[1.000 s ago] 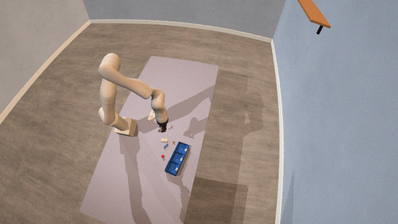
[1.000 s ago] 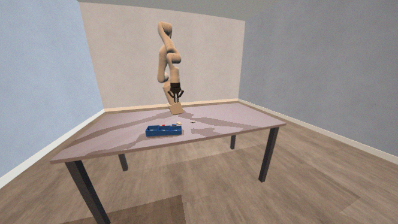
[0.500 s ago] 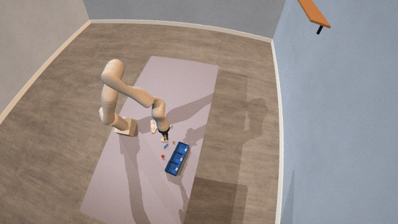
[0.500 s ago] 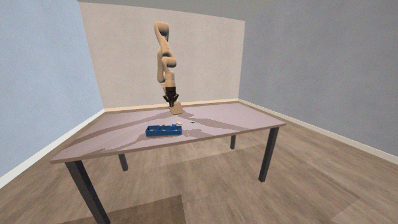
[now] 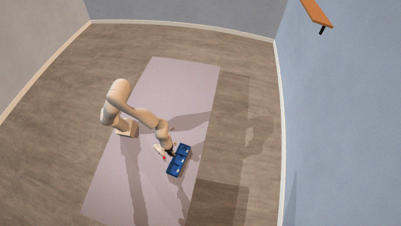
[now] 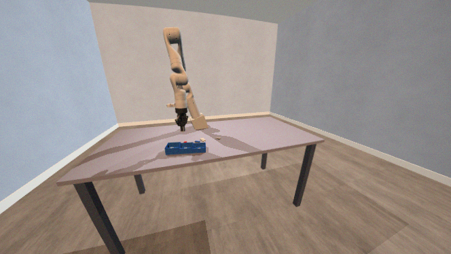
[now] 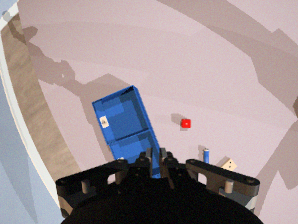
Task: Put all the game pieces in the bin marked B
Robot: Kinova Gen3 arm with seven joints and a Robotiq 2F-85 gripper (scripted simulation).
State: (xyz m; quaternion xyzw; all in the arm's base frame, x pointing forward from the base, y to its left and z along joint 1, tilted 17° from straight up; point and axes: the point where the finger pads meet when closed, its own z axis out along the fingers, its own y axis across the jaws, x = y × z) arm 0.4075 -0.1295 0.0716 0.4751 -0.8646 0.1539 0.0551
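Observation:
A blue bin (image 5: 179, 160) (image 6: 185, 149) (image 7: 123, 123) with three compartments lies on the table; I cannot read its white labels. A small red piece (image 5: 163, 157) (image 6: 185, 141) (image 7: 185, 123) lies on the table beside the bin. In the wrist view a small blue piece (image 7: 206, 155) and a beige tile (image 7: 228, 163) (image 6: 203, 139) lie near it. A tiny orange piece (image 5: 175, 142) lies by the bin's far end. My gripper (image 5: 171, 153) (image 6: 183, 129) (image 7: 155, 155) is shut and empty. It hovers above the table, just beside the bin.
A small brownish thing (image 5: 172, 128) (image 6: 218, 138) lies apart from the others, towards the table's upper end in the top view. The table's long edge (image 6: 238, 154) runs close in front of the bin in the exterior view.

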